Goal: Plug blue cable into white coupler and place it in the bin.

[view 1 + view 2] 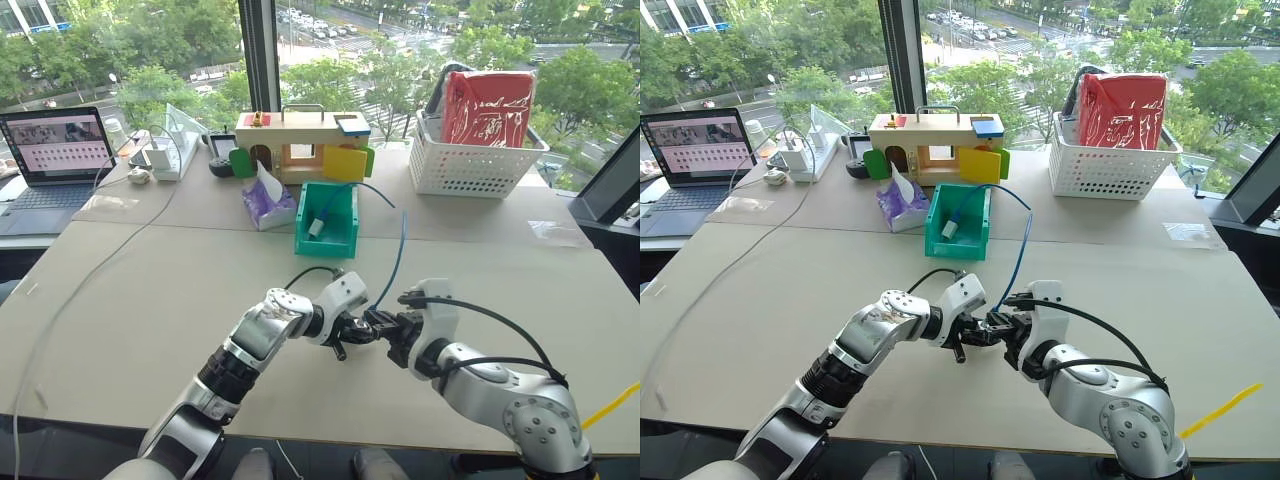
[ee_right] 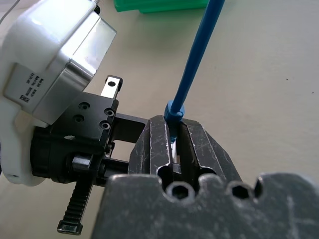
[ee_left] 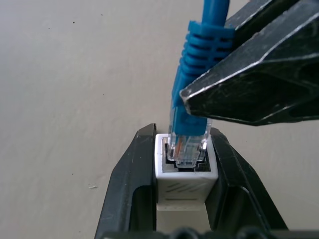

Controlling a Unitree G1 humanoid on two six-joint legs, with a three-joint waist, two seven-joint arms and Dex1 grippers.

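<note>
Left gripper (image 1: 345, 335): low at 6 o'clock over the table (image 1: 150, 300), forearm angling in from 7 o'clock, wrist bent toward the right arm; jaws pinching the white coupler (image 3: 185, 169).
Right gripper (image 1: 383, 328): meets the left one tip to tip, elbow out at 4 o'clock; jaws pressed onto the blue cable (image 1: 398, 250) just behind its clear plug (image 3: 187, 149).
Plug: partway into the coupler's socket.
Cable: rises toward 12 o'clock into the bin (image 1: 345, 235).
Bin: mid-table at 12 o'clock, beside a purple tissue pack (image 1: 268, 205).

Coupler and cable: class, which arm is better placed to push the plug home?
Likely the right: its pincer grips the cable above the plug, already entering the coupler, which the left pincer braces.
</note>
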